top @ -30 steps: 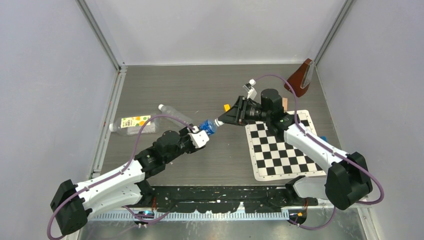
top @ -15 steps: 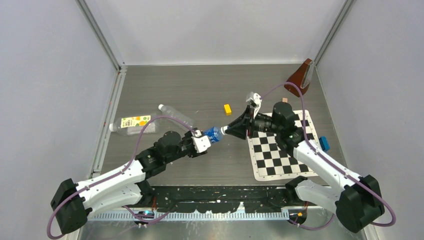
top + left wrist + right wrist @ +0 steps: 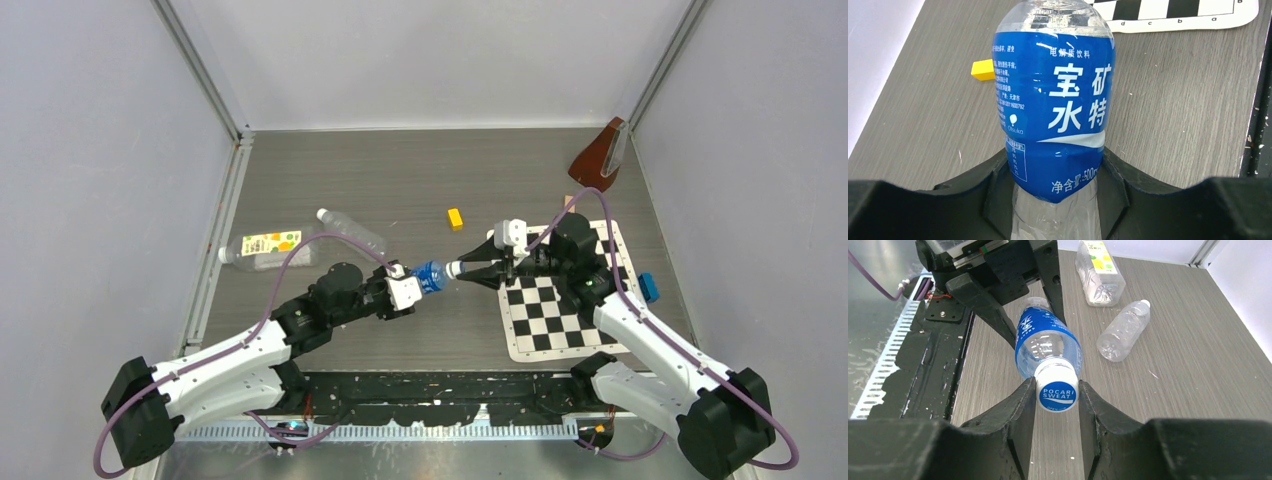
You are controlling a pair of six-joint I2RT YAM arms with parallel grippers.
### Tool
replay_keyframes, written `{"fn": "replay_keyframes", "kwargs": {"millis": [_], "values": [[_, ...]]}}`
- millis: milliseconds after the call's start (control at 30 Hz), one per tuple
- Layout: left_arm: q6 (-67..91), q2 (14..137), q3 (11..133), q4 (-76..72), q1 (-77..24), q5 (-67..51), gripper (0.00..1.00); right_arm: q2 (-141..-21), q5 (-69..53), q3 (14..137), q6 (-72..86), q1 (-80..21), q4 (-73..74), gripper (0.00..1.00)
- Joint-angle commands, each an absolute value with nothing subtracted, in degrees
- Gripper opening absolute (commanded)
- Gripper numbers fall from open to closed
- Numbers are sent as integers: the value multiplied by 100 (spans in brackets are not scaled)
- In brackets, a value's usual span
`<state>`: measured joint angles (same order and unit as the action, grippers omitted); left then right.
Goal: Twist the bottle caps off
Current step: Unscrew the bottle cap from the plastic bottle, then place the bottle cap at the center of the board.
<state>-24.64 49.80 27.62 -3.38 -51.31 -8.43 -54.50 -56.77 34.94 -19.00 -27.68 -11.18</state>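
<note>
Over table point(image 3: 400, 180): left pincer point(image 3: 412, 283) clamps blue-labelled bottle point(image 3: 1055, 100); right pincer point(image 3: 466, 270) pinches its cap point(image 3: 1057, 391).

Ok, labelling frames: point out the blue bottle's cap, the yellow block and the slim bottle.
cap point(image 3: 1057, 392), right wrist view, printed top.
yellow block point(image 3: 455, 218), top external view, upper face.
slim bottle point(image 3: 1124, 331), right wrist view, mid-body.

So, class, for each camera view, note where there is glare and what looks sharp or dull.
Left wrist view: the blue-labelled bottle has sharp print, with white glints on its clear shoulder. Right wrist view: the cap has crisp lettering, while the black fingers beside it are dark and featureless. Top external view: light is even and shadows faint.
</note>
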Motion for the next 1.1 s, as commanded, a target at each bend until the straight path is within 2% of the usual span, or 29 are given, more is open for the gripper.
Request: {"fn": "replay_keyframes", "kwargs": {"millis": [0, 800, 867, 1067], "values": [[-2328, 4935, 2902, -624, -5062, -668, 0, -5359, -6072, 3636, -2441, -2830, -1035, 0], [-2347, 4830, 2918, -599, -5062, 152, 0, -4948, -5391, 3559, -2518, -2821, -1201, 0], [-2309, 4773, 2904, -667, -5062, 522, 0, -5000, -5007, 3450, -2137, -2821, -1634, 0], [-2259, 4231, 2573, -1311, -5062, 1998, 0, -5651, -2062, 3196, 427, -2821, -3210, 0]]}}
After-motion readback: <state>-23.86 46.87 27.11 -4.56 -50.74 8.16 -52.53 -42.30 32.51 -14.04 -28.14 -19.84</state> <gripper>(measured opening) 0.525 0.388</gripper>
